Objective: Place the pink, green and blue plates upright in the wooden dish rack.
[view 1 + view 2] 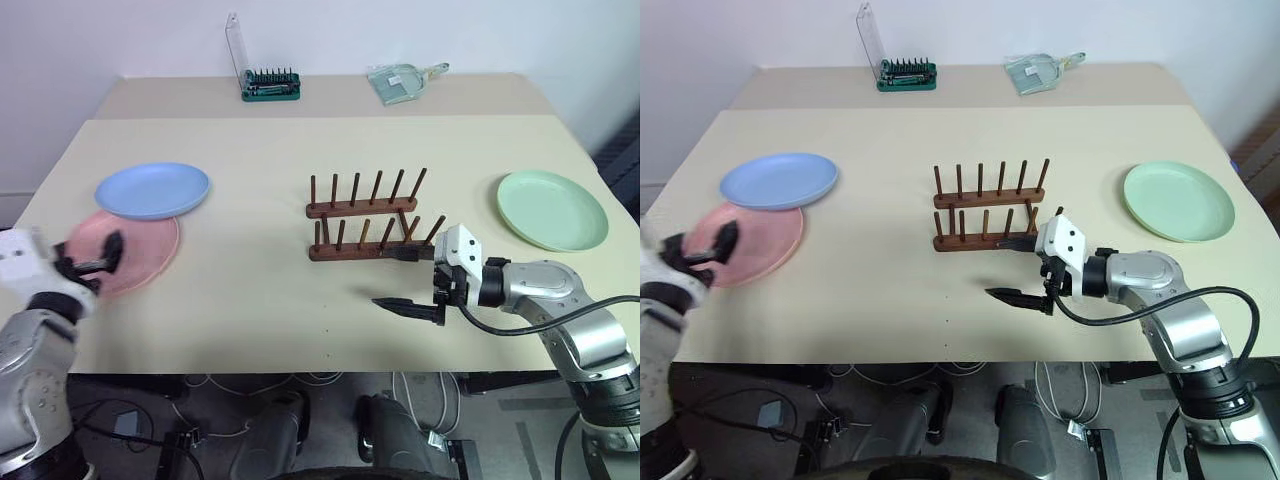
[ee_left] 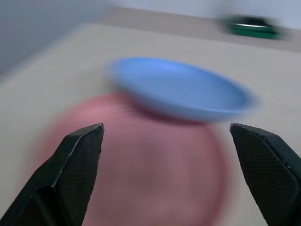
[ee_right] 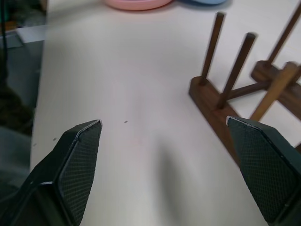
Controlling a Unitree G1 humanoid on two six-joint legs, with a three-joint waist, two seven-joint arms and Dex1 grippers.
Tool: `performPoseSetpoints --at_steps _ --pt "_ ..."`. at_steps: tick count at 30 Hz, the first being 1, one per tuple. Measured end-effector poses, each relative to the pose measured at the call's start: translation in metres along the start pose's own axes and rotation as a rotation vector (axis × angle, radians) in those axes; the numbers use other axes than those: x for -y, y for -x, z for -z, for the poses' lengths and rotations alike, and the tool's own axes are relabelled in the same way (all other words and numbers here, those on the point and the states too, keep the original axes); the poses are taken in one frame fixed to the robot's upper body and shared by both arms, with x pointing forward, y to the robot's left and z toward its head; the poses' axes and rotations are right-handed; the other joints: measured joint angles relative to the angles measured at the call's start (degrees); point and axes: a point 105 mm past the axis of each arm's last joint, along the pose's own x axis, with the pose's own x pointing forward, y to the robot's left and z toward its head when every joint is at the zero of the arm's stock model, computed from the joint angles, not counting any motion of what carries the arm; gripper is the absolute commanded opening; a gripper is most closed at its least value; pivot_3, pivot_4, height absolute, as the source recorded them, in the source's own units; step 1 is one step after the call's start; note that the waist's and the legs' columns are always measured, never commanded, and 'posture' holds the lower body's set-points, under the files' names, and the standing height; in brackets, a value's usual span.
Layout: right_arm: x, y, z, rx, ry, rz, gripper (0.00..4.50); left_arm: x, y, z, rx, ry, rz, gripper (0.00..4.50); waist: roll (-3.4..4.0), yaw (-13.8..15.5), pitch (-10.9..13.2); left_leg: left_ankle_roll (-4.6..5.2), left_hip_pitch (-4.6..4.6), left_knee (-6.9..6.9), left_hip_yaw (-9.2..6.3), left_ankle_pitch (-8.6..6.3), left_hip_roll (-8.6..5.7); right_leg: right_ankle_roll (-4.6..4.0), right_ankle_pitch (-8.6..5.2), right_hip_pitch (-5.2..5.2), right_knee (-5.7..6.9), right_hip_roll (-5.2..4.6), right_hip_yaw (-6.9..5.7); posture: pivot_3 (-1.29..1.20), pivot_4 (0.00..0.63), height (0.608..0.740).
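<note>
Your right gripper [image 1: 408,280] sits nearest, jaws spread wide and holding nothing, pointing across toward your left with the wooden dish rack [image 1: 365,217] just past its fingertips on the far side. No plate stands in the rack yet, so all three are still to do. Off to your left, the left gripper [image 2: 167,174] is also open and empty, hanging low over the near edge of the pink plate [image 1: 132,250], which lies flat right ahead of its fingers. The blue plate [image 1: 152,190] lies just beyond, its near rim overlapping the pink plate's far edge. That overlap is what your next move turns on: I'd judge the pink plate can come out first, from under the blue one's rim. The green plate [image 1: 552,209] lies flat and alone, well out to the right of the rack, beyond your right gripper and far closer to that arm than to the left one.
</note>
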Motion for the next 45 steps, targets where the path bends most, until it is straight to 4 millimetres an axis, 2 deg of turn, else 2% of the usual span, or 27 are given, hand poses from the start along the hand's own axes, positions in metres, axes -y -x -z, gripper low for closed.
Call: performPoseSetpoints --at_steps 3,6,10,15,18,24,25,27,32,35,38,41,42,45 --pt "0.002 -0.004 -0.001 0.013 0.016 -0.033 4.46 -0.030 0.007 0.007 -0.056 0.076 -0.220 4.50 -0.03 0.11 0.01 -0.02 0.03 0.10 0.00 -0.01 0.00 0.04 0.01 0.06 0.03 0.05 0.00 0.00 0.150 0.740" --pt "0.003 -0.008 -0.002 0.027 0.031 -0.048 4.46 -0.043 0.011 0.018 -0.132 0.144 -0.322 4.50 -0.30 0.09 0.04 -0.04 0.15 0.13 -0.01 0.00 0.01 0.06 0.04 0.18 0.08 0.08 0.00 0.00 0.150 0.740" --pt "0.002 -0.013 -0.001 0.027 0.036 -0.063 4.46 -0.038 0.011 0.036 -0.250 0.159 -0.302 4.50 -0.37 0.04 0.03 -0.05 0.16 0.11 -0.01 0.00 0.00 0.06 0.04 0.16 0.08 0.09 0.01 0.00 0.150 0.740" --pt "0.003 -0.014 -0.005 0.031 0.041 -0.050 4.46 -0.025 -0.008 0.047 -0.336 0.209 -0.225 4.50 -0.37 0.03 0.03 -0.08 0.15 0.09 0.00 0.01 0.01 0.04 0.06 0.13 0.08 0.09 0.02 0.00 0.150 0.740" --pt "0.001 -0.015 -0.007 0.031 0.045 -0.040 4.50 -0.019 -0.016 0.055 -0.382 0.223 -0.213 3.70 -0.38 0.02 0.03 -0.09 0.15 0.09 0.00 0.01 0.00 0.05 0.06 0.13 0.06 0.08 0.03 0.00 0.150 0.740" --pt "-0.002 -0.013 -0.010 0.026 0.044 -0.002 4.50 -0.021 -0.026 0.056 -0.388 0.252 -0.256 0.60 -0.41 -0.08 0.05 -0.10 0.13 0.06 0.00 0.00 0.01 0.05 0.06 0.09 0.07 0.08 0.03 0.00 0.150 0.740" --pt "-0.001 -0.012 -0.012 0.027 0.048 0.008 4.50 -0.022 -0.027 0.055 -0.383 0.256 -0.266 0.20 -0.41 -0.03 0.05 -0.10 0.13 0.07 0.00 0.00 0.01 0.05 0.06 0.09 0.07 0.08 0.03 0.00 0.150 0.740" --pt "0.000 -0.010 -0.014 0.026 0.054 0.020 4.50 -0.022 -0.029 0.050 -0.362 0.275 -0.274 0.08 -0.41 -0.01 0.03 -0.10 0.14 0.08 0.00 0.00 0.01 0.06 0.06 0.11 0.07 0.08 0.03 0.00 0.150 0.740" --pt "-0.001 -0.011 -0.014 0.026 0.048 0.019 4.50 -0.029 -0.021 0.054 -0.375 0.296 -0.363 0.08 -0.45 -0.11 0.04 -0.10 0.14 0.08 0.00 0.00 0.01 0.08 0.07 0.10 0.07 0.08 0.03 0.00 0.150 0.740" --pt "0.000 -0.011 -0.016 0.028 0.052 0.016 4.50 -0.036 -0.016 0.045 -0.317 0.303 -0.433 0.08 -0.47 -0.14 0.05 -0.12 0.14 0.07 0.01 0.01 0.02 0.08 0.08 0.10 0.08 0.09 0.03 0.00 0.150 0.740" --pt "0.003 -0.013 -0.023 0.036 0.074 0.004 4.50 -0.053 -0.009 0.024 -0.185 0.279 -0.530 0.08 -0.49 -0.13 0.06 -0.14 0.14 0.08 0.01 0.02 0.04 0.06 0.10 0.10 0.08 0.11 0.03 0.00 0.150 0.740" --pt "0.007 -0.014 -0.028 0.043 0.088 -0.005 4.50 -0.077 0.002 -0.014 0.030 0.218 -0.624 0.08 -0.69 -0.06 0.15 -0.16 0.14 0.07 0.02 0.03 0.07 -0.04 0.16 0.08 0.07 0.14 0.02 0.00 0.150 0.740" --pt "0.008 -0.015 -0.031 0.047 0.097 -0.009 4.50 -0.081 0.006 -0.033 0.117 0.188 -0.638 0.08 -0.71 -0.01 0.17 -0.16 0.13 0.07 0.02 0.03 0.07 -0.17 0.23 0.08 0.05 0.14 0.03 0.00 0.150 0.740" --pt "0.012 -0.017 -0.046 0.077 0.137 -0.018 4.50 -0.077 0.013 -0.079 0.312 0.105 -0.586 0.08 -0.71 0.59 0.17 -0.16 0.13 0.09 0.03 0.03 0.05 -0.17 0.23 0.11 0.02 0.12 0.03 0.00 0.150 0.740"
